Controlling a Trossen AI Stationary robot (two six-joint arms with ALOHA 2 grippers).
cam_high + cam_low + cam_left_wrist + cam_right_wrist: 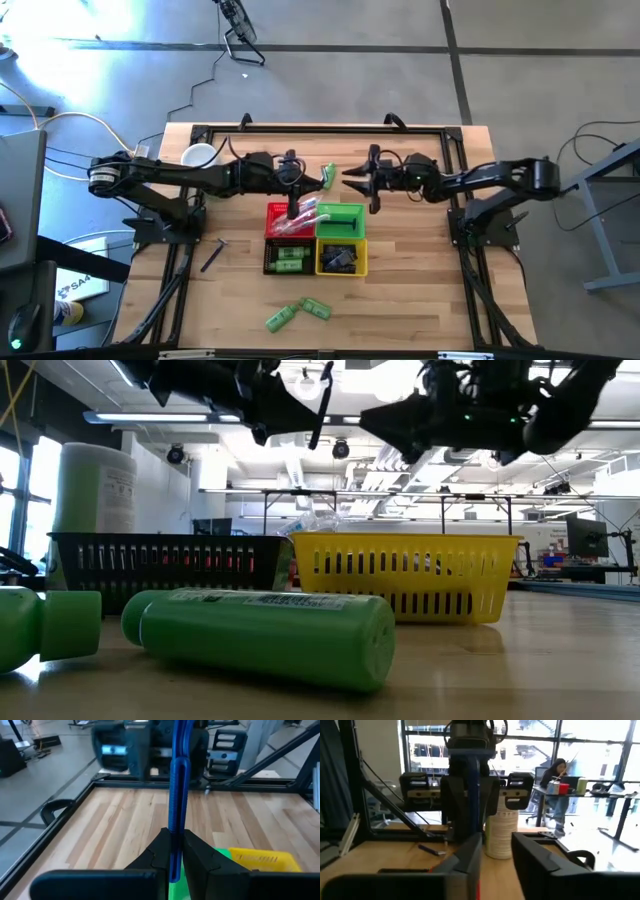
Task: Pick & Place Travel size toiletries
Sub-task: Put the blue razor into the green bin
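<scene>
One blue razor, clamped upright between the fingers of my left gripper (293, 186), held above the middle of the bench, nearer its far edge, beyond the baskets. Step in hand, as I judge it: handover between grippers; next move calls for closing my right gripper on the razor and releasing with my left. My right gripper (352, 179), fingers parted and empty, faces it just beside. Green mini bottles (297, 312) lie by the near edge.

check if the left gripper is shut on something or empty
Shut on a razor: in the left wrist view the left gripper has both fingers pressed against the blue razor.
</scene>
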